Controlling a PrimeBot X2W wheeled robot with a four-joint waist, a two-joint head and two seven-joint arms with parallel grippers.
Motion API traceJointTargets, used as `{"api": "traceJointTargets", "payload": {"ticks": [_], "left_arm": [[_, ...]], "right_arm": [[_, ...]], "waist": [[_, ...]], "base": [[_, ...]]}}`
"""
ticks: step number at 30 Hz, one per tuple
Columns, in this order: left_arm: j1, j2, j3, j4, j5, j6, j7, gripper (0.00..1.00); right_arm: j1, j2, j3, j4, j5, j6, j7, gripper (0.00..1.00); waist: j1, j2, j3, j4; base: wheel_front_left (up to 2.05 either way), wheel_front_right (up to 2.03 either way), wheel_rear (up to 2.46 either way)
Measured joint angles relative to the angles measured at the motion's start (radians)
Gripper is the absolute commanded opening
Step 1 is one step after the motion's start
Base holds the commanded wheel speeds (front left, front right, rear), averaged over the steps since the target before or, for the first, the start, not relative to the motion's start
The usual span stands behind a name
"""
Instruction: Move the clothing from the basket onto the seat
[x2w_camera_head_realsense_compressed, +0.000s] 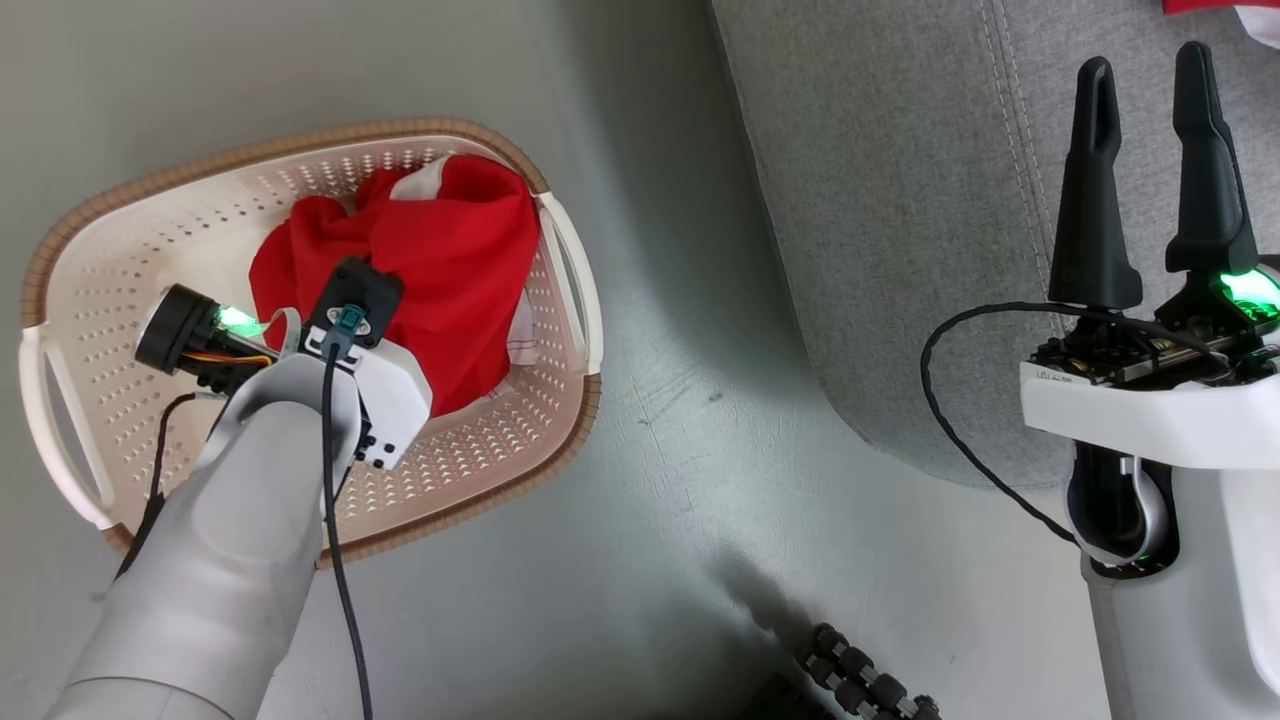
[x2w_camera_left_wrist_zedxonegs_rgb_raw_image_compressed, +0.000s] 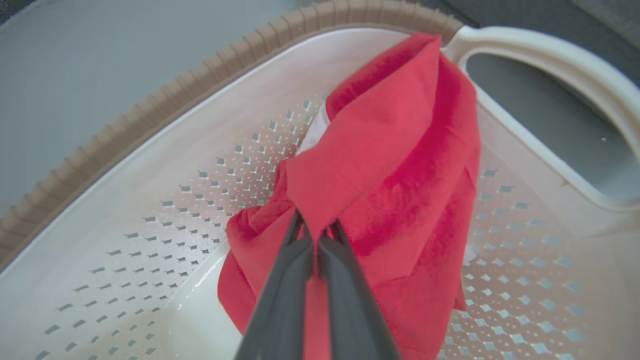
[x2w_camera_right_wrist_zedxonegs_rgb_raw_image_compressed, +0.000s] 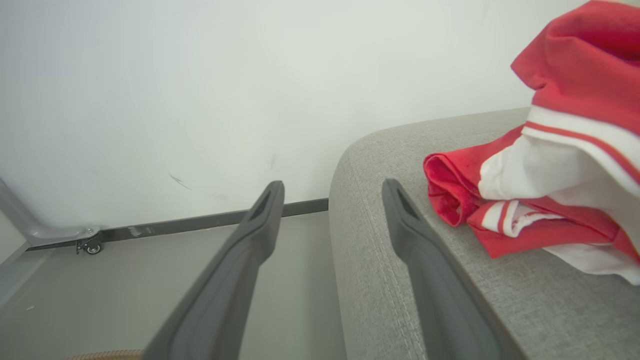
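In the basket (x2w_camera_head_realsense_compressed: 300, 140), clamping left hand (x2w_camera_left_wrist_zedxonegs_rgb_raw_image_compressed: 316, 227) on red garment (x2w_camera_left_wrist_zedxonegs_rgb_raw_image_compressed: 390, 150); right of the basket, holding right hand (x2w_camera_head_realsense_compressed: 1145, 58) apart above seat (x2w_camera_head_realsense_compressed: 900, 200).

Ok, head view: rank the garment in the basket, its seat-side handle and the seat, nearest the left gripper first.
1. Red garment, clamped in the left gripper.
2. Basket's seat-side handle, just right of it.
3. Seat, farthest, off right.
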Motion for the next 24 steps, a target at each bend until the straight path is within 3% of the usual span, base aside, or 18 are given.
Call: {"api": "traceJointTargets", "payload": {"ticks": [24], "left_arm": [[0.082,-0.014,0.004,-0.197,-0.021,0.005,-0.026,0.00]], "right_arm": [[0.001,0.000,-0.010,0.054,-0.031,0.000,0.000,1.00]], "waist": [[-0.0001,0.0000,-0.134,0.059]], "base": [[0.00,0.00,0.00]]}}
